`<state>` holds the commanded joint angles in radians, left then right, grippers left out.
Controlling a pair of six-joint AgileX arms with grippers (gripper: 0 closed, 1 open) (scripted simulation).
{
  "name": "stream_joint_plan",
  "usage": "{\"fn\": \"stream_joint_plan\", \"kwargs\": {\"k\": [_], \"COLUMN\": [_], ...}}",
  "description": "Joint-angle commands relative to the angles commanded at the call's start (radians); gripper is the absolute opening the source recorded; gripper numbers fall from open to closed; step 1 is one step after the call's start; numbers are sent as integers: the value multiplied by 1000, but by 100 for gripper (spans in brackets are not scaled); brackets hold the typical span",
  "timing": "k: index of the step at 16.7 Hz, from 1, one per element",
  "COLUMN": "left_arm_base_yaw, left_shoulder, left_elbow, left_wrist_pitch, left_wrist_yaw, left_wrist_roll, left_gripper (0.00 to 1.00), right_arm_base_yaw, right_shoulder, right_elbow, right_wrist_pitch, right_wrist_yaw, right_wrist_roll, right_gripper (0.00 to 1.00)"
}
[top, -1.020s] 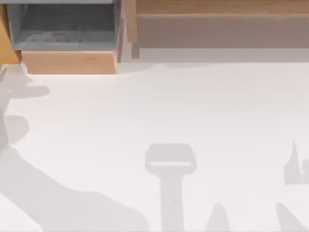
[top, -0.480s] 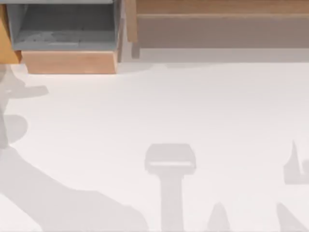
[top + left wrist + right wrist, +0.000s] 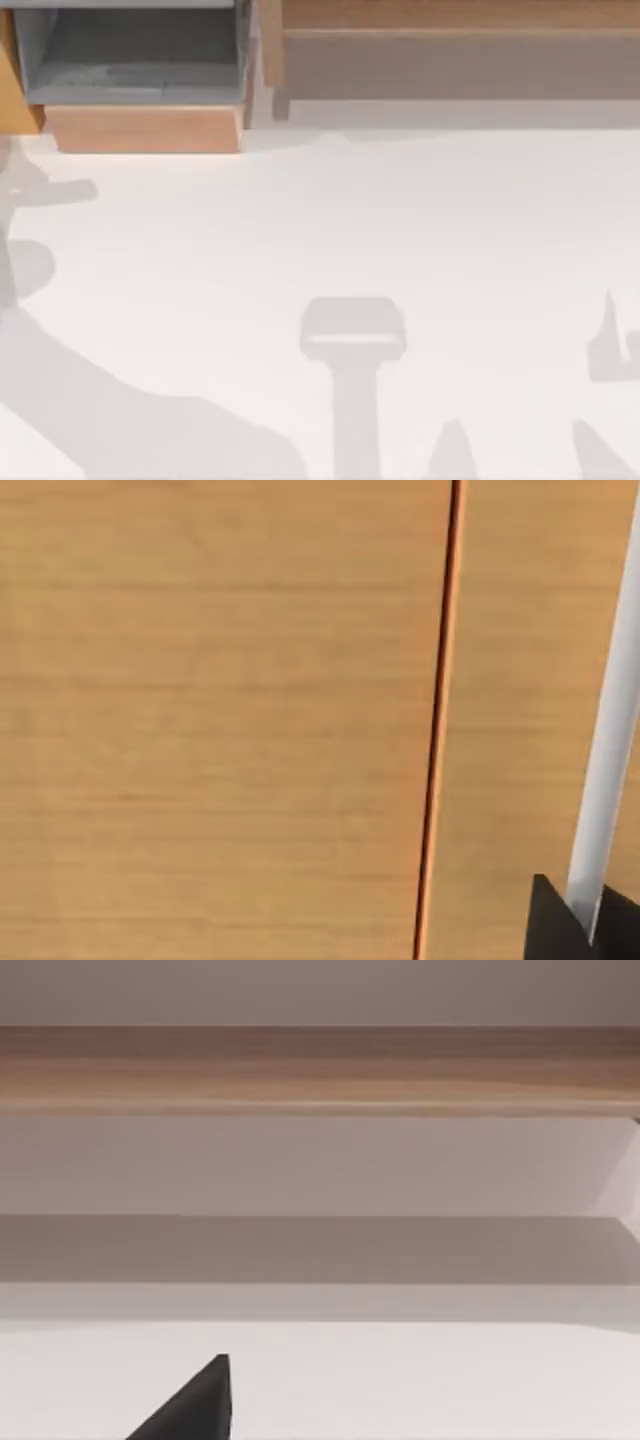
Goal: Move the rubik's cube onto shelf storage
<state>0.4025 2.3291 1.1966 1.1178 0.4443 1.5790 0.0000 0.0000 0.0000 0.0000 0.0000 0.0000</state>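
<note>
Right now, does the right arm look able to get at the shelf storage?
Probably yes. In the right wrist view the shelf storage faces the arm across the white table, and I see nothing standing between them; how far off it is I cannot judge.

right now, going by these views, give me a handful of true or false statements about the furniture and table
1. The shelf storage stands at the far edge of the table, toward the top view's right. True.
2. The grey-lined box sits to the right of the shelf storage. False: it sits to its left, in the top view's far left corner.
3. The box has a light wood front. True.
4. The shelf storage's front face is bright red. False: it is taupe-grey, under a flat wooden board.
5. Grey shadows lie across the near part of the table. True.
</note>
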Motion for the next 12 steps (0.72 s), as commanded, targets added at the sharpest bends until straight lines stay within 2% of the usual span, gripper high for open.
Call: {"fn": "stream_joint_plan", "kwargs": {"k": [7,12], "left_arm_base_yaw": [60,62], "left_shoulder": [-106,-107], "left_elbow": [-245,-257], "left_wrist_pitch": [124,132], "left_wrist_yaw": [60,63], "left_wrist_roll": [1,3], "left_gripper": [0,0], "right_arm_base_yaw": [0,0], "right_shoulder": [0,0], "right_elbow": [0,0], "right_wrist_pitch": [0,0], "right_wrist_yaw": [0,0], "right_wrist_roll": [0,0], "right_gripper": [100,100]}}
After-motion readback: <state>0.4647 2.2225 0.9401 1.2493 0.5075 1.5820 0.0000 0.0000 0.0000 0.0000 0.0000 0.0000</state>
